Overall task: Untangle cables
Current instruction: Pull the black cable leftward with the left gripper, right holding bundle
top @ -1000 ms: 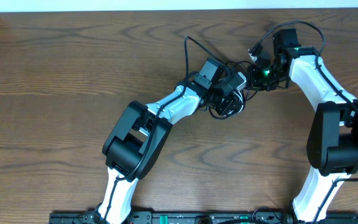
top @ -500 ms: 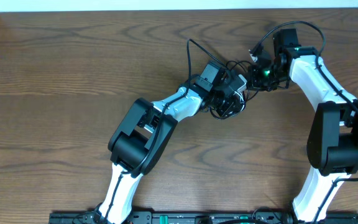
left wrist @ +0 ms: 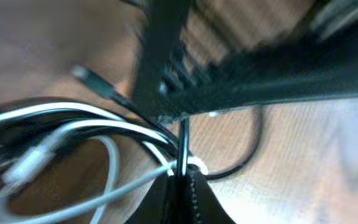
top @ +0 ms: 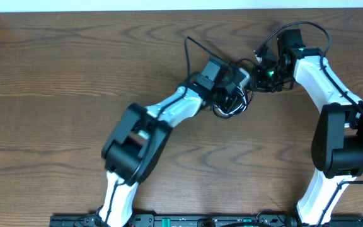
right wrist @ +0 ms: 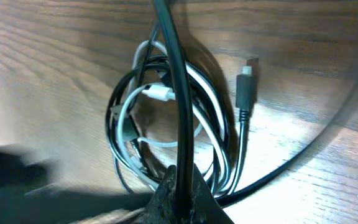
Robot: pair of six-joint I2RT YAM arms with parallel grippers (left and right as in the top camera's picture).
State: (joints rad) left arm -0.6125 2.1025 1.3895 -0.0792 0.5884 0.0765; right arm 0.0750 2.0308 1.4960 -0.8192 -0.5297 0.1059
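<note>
The cables are a black cord and a white cord wound in one coil (right wrist: 166, 124) on the wooden table; the coil also shows in the overhead view (top: 229, 104). In the right wrist view a black plug end (right wrist: 246, 87) lies beside the coil and a white plug (right wrist: 160, 93) lies inside it. My right gripper (right wrist: 180, 180) is shut on a black strand that runs up over the coil; overhead it (top: 255, 75) sits just right of the coil. My left gripper (left wrist: 184, 177) is shut on a black strand where white loops (left wrist: 104, 155) cross; overhead it (top: 235, 85) sits over the coil's top.
The two wrists nearly touch above the coil. A thicker black arm wire (top: 191, 47) loops up from the left wrist, and another (top: 301, 26) arches over the right wrist. The table's far edge (top: 169, 10) runs along the top.
The left arm's elbow has swung left and its wrist has turned a little. The coil has shifted slightly. The right arm has held still.
</note>
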